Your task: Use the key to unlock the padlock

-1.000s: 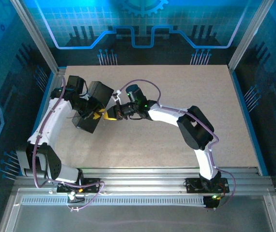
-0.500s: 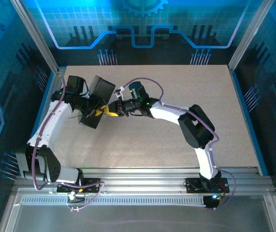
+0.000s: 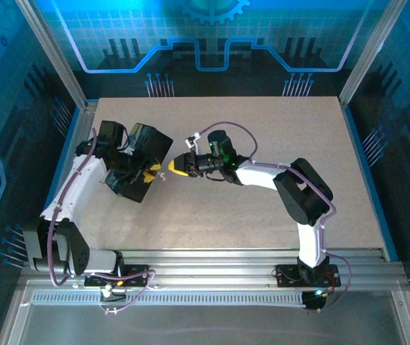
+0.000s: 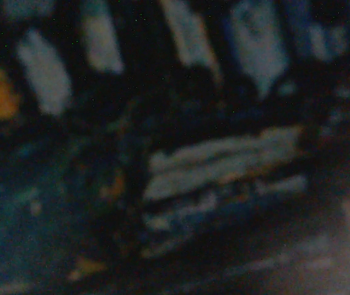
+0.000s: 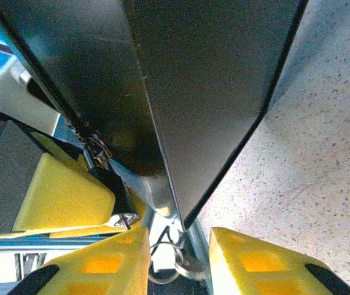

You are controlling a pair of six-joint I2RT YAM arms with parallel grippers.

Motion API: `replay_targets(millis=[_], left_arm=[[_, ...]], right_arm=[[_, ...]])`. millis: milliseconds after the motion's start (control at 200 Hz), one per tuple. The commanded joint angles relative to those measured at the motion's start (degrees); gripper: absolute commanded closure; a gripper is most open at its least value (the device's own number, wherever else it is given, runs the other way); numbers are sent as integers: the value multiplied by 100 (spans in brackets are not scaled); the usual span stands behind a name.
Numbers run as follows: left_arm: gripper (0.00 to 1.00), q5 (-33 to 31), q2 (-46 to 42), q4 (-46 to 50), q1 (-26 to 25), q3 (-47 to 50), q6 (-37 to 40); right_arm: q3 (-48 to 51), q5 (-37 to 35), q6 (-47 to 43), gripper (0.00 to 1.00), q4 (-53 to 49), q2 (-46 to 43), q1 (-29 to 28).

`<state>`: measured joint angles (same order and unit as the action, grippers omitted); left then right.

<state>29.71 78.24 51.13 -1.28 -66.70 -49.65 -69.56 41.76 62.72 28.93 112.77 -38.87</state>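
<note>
Left gripper (image 3: 147, 172) is gripping the box (image 3: 147, 141) and holding it tilted up off the table (image 3: 298, 129), with one corner pointing at the right arm. In the right wrist view one left finger (image 5: 64, 196) is pressing against the box's dark side. Right gripper (image 3: 178, 169) is sitting just beside that corner with its fingers standing apart and nothing pinched between them.

The relation that matters: thin wire loops (image 5: 166, 257) are hanging at the box's low corner, in the gap between the right fingertips (image 5: 101, 267). They are lying close to both pads in the view. I cannot tell whether the loops are the padlock's shackle or a ring on the key, since they are too small and partly blurred. A small metal tab (image 5: 123, 219) is sticking out just above them, beside the left finger. In the top view a pale speck (image 3: 160, 175) is showing between the two grippers, with no detail. The left wrist view is too dark and blurred to read.

The box edge is running straight ahead of the right fingers, so the loops are lying on that gripper's own approach line, near and slightly low. The right arm is the nearer one and is free, while the left is busy bracing the box. Judging from this, the next move is calling for the right fingers to close on the loops or the key stem. Risk: thin wire slipping past the pads, or the box swinging under a push.
</note>
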Motion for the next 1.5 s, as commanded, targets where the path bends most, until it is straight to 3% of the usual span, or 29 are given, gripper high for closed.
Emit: replay_targets(millis=[0,330,920,1496], left_arm=[[100,256,-142,94,80,-10,-111],[100,315,-133,101,93,-62,-103],[100,384,-204,141,124,-106,-71],[100,518,-289,159,102,54,-27]], right_arm=[[147,54,-180,74,408,-350,-68],[83,102,-790,76,153,-296,-384],[-38,106,-752,78,210,56,-427],[-157,174,-178,100,956,267,-452]])
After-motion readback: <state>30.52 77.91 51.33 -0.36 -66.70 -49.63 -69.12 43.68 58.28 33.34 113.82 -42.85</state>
